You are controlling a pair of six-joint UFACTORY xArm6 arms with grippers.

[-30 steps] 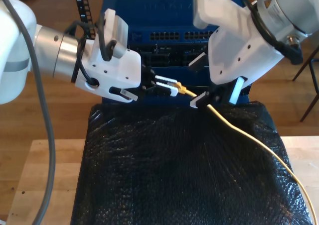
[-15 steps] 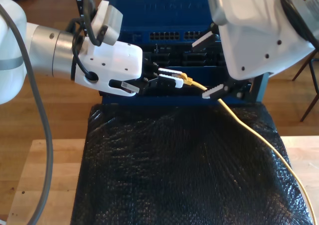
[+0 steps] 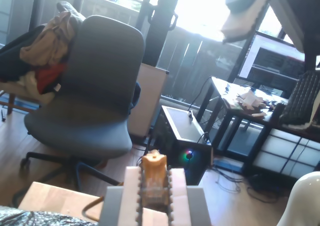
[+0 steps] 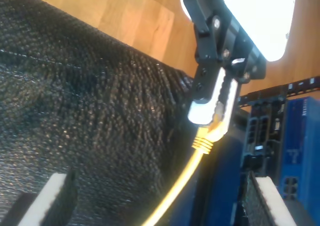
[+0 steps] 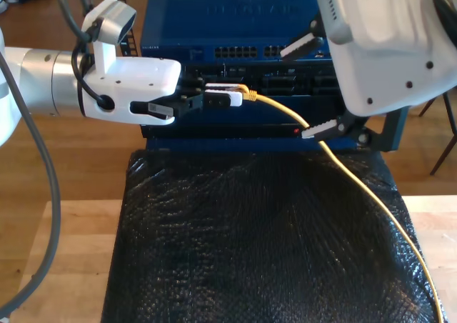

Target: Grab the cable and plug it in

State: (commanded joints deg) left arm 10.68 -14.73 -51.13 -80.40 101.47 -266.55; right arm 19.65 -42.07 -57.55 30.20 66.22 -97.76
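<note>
The yellow cable [image 5: 371,201] runs from the exterior view's lower right, over the black mat, up to its plug [image 5: 245,92]. My first gripper [image 5: 225,96] comes in from the exterior view's left and is shut on the plug, level in front of the rack's dark port rows. The first wrist view shows the plug [image 3: 153,165] pinched between the white fingers [image 3: 131,196]. My second gripper [image 5: 314,87] hangs open at the exterior view's right, and the cable passes close by its lower finger. In the second wrist view the cable [image 4: 185,178] runs between the spread pads [image 4: 50,198].
A blue rack unit [image 5: 228,8] with rows of ports [image 5: 243,51] stands behind the mat. The black textured mat [image 5: 264,244] covers the wooden table [image 5: 71,251]. The first wrist view looks out at an office chair [image 3: 90,101] and a desk [image 3: 240,101].
My first gripper has carried the plug up and toward the exterior view's left, closer to the rack ports. My second gripper has risen and shifted right, and the cable now hangs straighter.
</note>
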